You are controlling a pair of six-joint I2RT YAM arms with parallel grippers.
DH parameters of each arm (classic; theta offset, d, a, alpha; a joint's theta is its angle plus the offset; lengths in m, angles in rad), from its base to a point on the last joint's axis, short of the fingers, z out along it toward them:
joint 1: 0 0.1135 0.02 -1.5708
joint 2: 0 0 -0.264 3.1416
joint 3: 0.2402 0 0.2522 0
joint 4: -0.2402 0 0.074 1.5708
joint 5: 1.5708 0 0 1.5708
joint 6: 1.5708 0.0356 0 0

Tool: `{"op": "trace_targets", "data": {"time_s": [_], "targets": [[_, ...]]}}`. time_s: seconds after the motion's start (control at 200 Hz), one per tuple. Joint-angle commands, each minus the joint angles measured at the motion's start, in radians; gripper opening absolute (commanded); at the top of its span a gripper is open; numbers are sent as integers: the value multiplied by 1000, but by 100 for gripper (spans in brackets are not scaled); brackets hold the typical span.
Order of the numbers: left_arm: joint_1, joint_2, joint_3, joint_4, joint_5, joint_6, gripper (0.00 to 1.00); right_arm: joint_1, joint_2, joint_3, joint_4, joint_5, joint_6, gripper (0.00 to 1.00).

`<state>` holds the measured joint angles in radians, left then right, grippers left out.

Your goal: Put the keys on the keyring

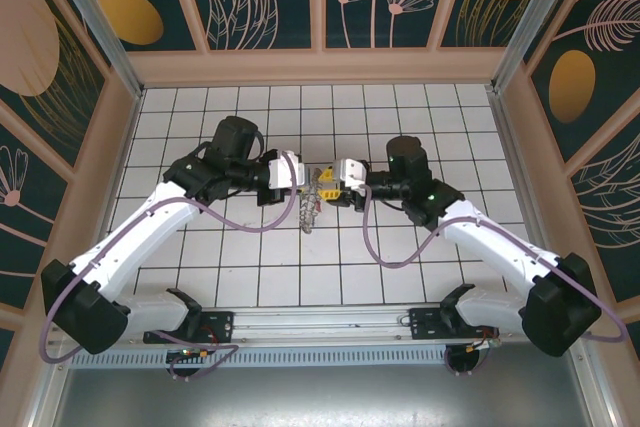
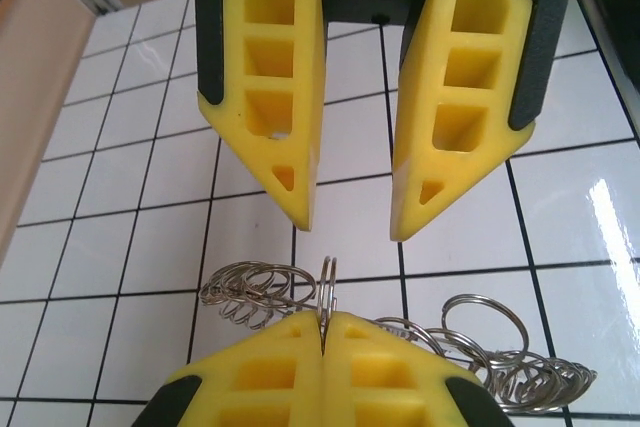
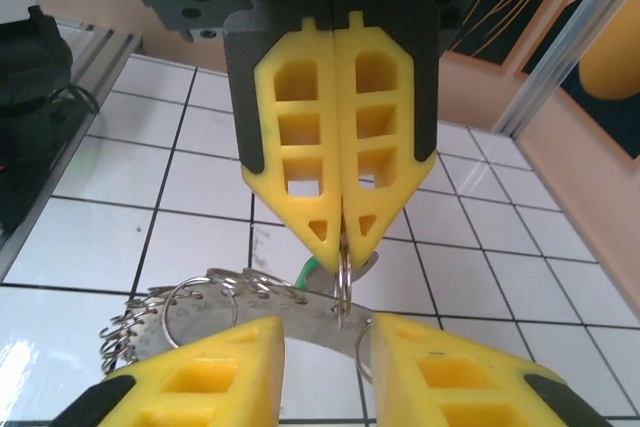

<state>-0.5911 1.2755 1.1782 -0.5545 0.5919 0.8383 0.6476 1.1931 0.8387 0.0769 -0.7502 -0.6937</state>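
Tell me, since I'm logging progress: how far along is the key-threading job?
Done: nothing I can confirm; a green piece sits by the keyring, threaded or not I cannot tell. In hand: the left gripper is shut on one ring of it, and the right gripper faces it, open. Left: apparently all the threading.

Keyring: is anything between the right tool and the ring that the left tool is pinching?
Nothing visible is in the way. The left tool is shut on one ring of the keyring. The open right tool faces that ring straight on, with open space between them.
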Motion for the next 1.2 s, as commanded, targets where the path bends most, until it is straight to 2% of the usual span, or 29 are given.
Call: {"op": "trace_targets", "data": {"time_s": [0.0,0.27,0.636,0.911,1.101,1.196], "targets": [[-4,12,49,-32,5,29,0,-6,31,51,-72,-12,-38,29],[-3,31,53,-15,47,-1,0,-4,56,43,11,-35,29,28],[-3,42,55,-8,69,-26,0,11,79,51,-2,-48,38,23],[-3,40,43,10,91,-46,0,27,85,43,40,-12,69,14],[-3,44,46,-8,84,-35,0,26,75,54,20,-19,58,19],[-3,45,52,-22,96,-29,0,26,83,64,-2,-23,40,16]]}}
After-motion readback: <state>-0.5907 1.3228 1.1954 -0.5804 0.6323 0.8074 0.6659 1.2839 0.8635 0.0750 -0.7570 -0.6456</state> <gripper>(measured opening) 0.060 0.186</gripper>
